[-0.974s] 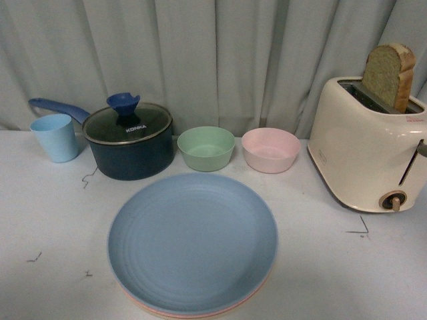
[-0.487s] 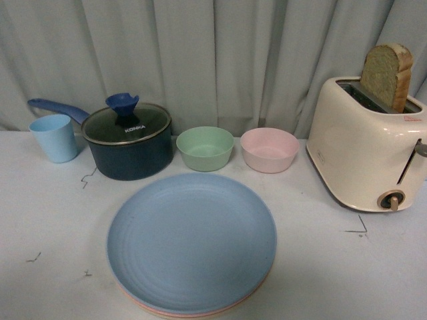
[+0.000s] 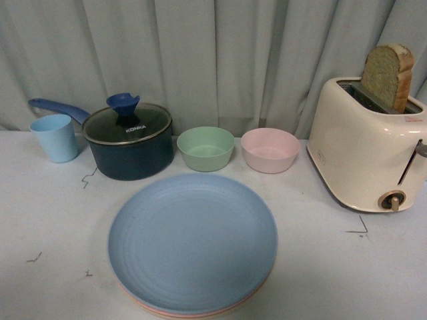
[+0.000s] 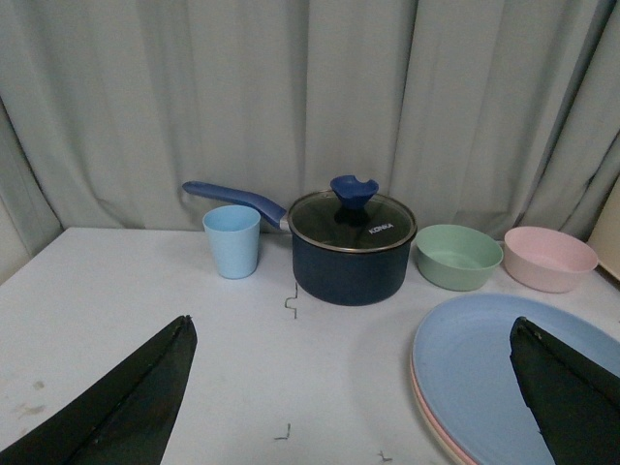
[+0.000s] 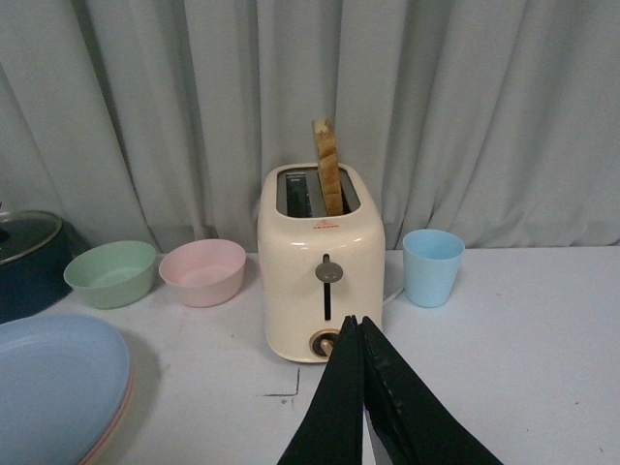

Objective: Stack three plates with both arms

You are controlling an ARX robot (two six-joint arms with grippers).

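Plates [image 3: 192,243] sit stacked low centre of the front view, blue on top, nothing shifted in the last second: stacking looks finished. Left gripper [image 4: 354,387] spread wide, empty; right gripper [image 5: 361,387] pinched closed, empty.

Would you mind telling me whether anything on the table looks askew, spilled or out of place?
Nothing stands out. The plates lie neatly stacked, light blue on top; the pot has its lid on, and a bread slice stands upright in the toaster.
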